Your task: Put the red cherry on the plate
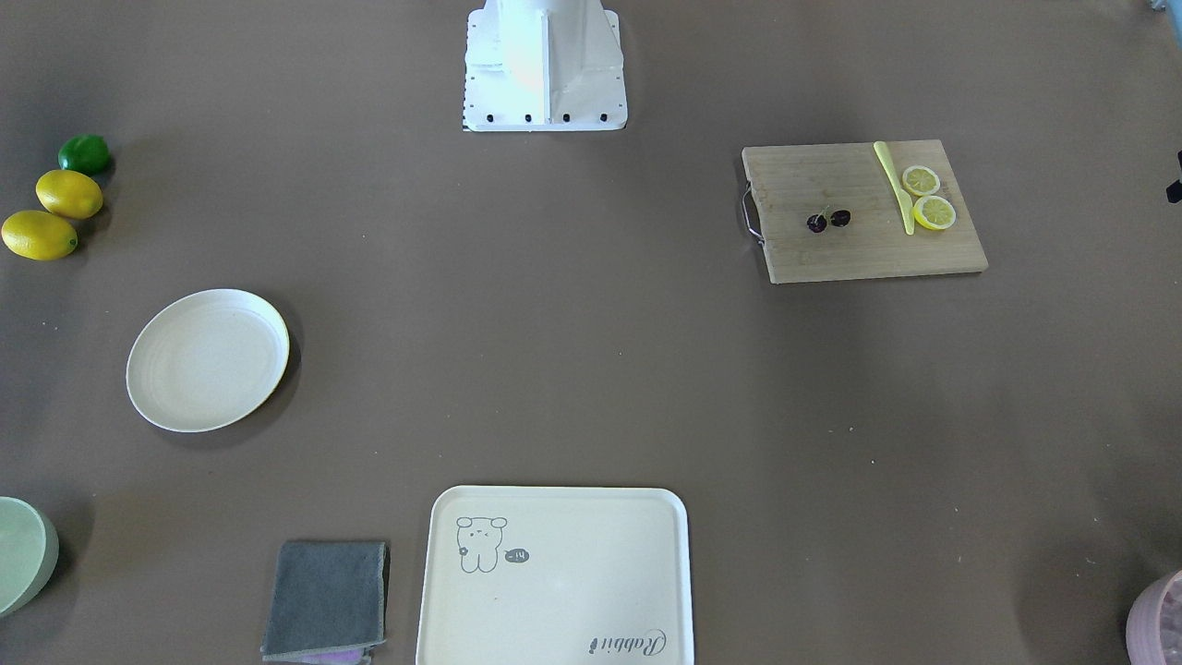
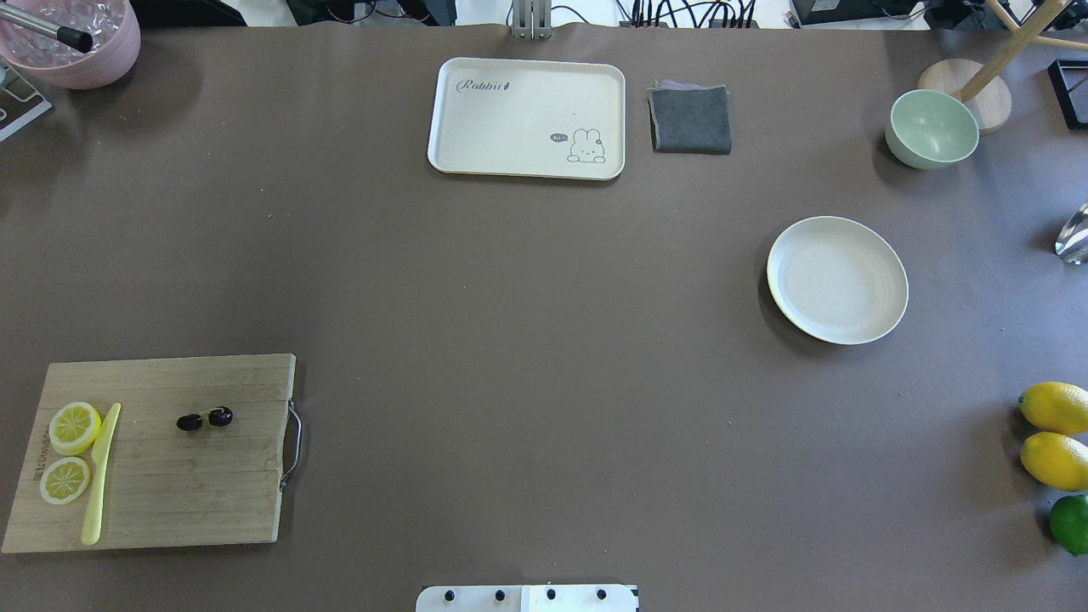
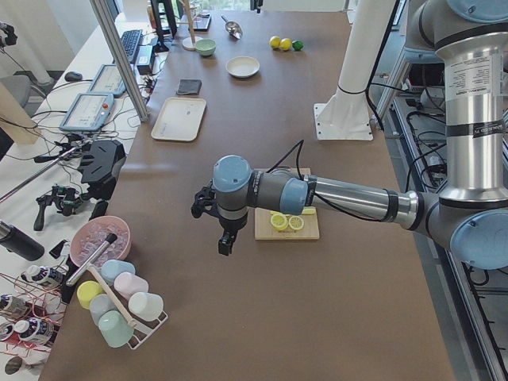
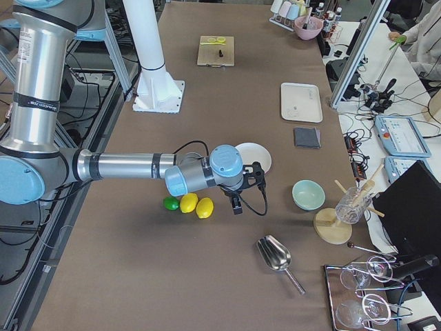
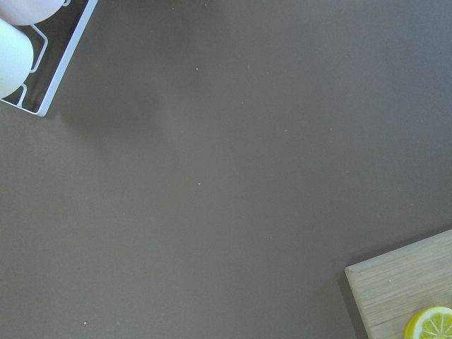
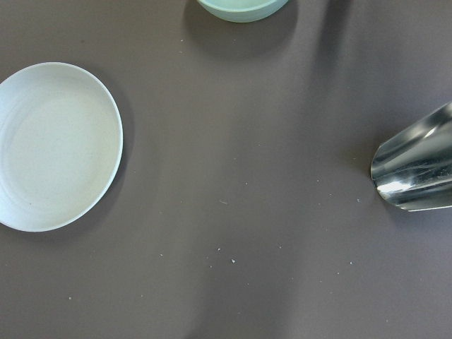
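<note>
The red cherry (image 2: 205,419), one joined pair of dark fruits, lies on the single wooden cutting board (image 2: 170,493) at the robot's near left. Two lemon slices (image 2: 74,427) and one yellow knife (image 2: 100,476) lie on the board too. At near right sit two lemons (image 2: 1054,408) and one lime (image 2: 1071,524). Farther out stands the one plate (image 2: 837,280), well apart from the cherry. The left hand (image 3: 226,240) hangs over the desk (image 2: 544,382) beside the board, the right hand (image 4: 236,205) near the lemons. I cannot tell whether either is spread or clenched.
</note>
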`<control>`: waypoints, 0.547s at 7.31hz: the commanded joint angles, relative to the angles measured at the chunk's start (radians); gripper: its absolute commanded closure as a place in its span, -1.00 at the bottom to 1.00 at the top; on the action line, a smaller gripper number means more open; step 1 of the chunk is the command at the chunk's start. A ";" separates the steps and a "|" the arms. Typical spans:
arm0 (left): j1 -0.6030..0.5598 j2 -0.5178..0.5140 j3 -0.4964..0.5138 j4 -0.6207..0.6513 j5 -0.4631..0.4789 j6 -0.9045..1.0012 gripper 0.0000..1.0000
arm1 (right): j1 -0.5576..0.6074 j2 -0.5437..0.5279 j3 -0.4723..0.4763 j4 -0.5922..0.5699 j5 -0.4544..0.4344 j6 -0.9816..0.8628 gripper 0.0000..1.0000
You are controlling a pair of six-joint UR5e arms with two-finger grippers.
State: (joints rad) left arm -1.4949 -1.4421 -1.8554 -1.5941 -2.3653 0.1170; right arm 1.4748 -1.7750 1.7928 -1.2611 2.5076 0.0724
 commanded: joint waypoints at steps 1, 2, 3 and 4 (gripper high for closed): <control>0.001 -0.006 -0.004 -0.001 -0.005 0.000 -0.97 | -0.066 0.002 0.008 0.002 0.004 0.123 -0.99; 0.002 -0.014 -0.005 -0.001 -0.017 -0.002 -0.97 | -0.109 0.012 0.014 0.002 -0.004 0.174 -0.96; 0.007 -0.023 -0.005 -0.003 -0.061 -0.060 -0.97 | -0.126 0.040 0.013 0.002 -0.013 0.225 -0.95; 0.033 -0.018 -0.008 -0.050 -0.071 -0.106 -0.97 | -0.172 0.074 0.011 0.002 -0.042 0.313 -0.90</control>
State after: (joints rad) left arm -1.4844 -1.4596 -1.8611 -1.6061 -2.4115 0.0676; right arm 1.3530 -1.7392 1.8045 -1.2595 2.4924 0.2873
